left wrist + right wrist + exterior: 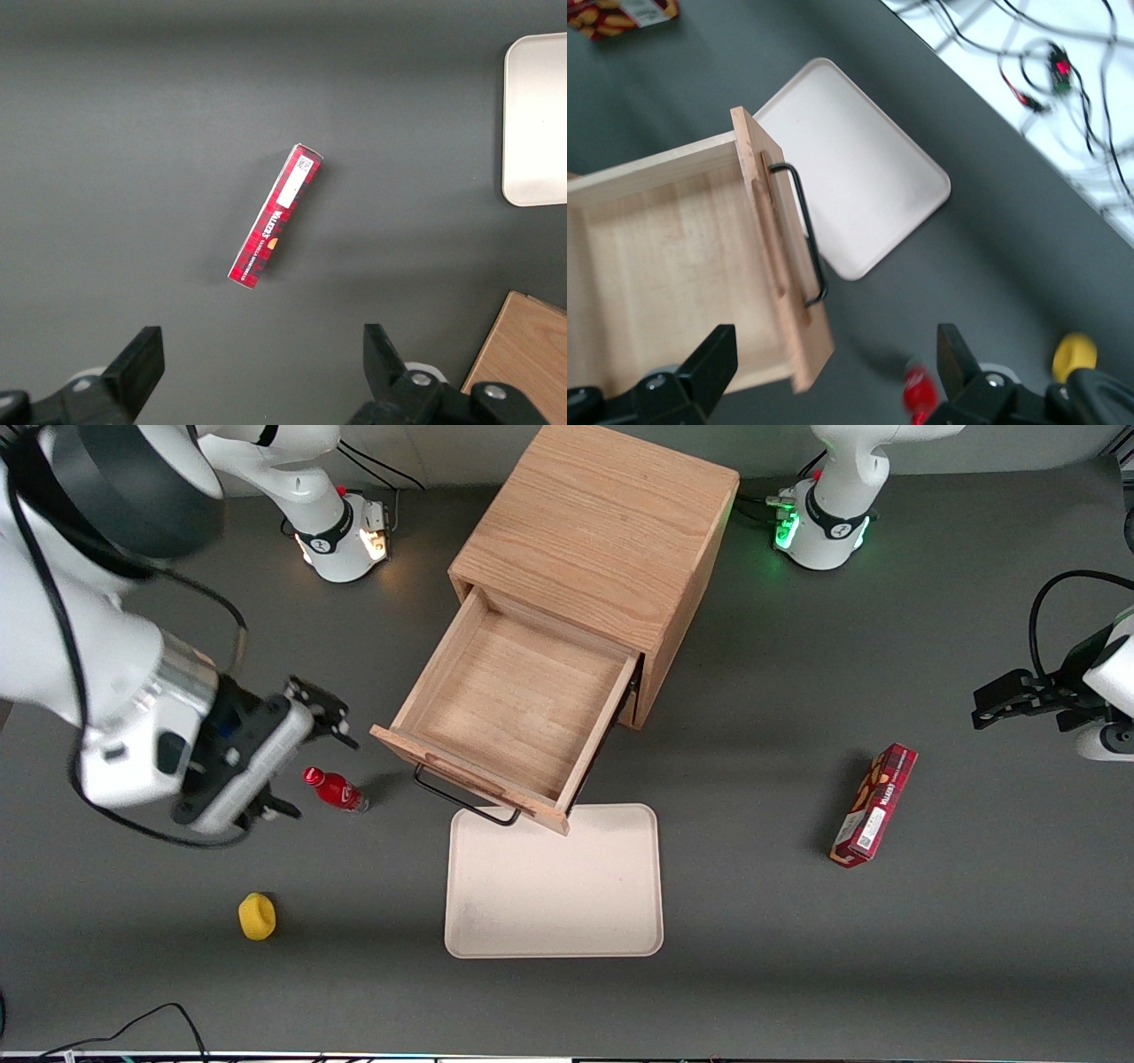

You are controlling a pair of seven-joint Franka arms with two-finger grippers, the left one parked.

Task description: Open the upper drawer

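The upper drawer [523, 700] of the light oak cabinet [602, 531] stands pulled far out, its inside bare. Its black wire bar handle [461, 802] faces the front camera and overhangs the edge of a tray. The bottom drawer is hidden under it. My right gripper [301, 762] is open and holds nothing. It hovers beside the drawer front, toward the working arm's end of the table, apart from the handle. In the right wrist view the drawer [664, 257] and its handle [806, 230] show ahead of the open gripper [833, 363].
A cream tray [554, 886] lies in front of the drawer. A small red bottle [337, 788] lies just under my gripper. A yellow object [257, 915] lies nearer the front camera. A red snack box [873, 806] lies toward the parked arm's end.
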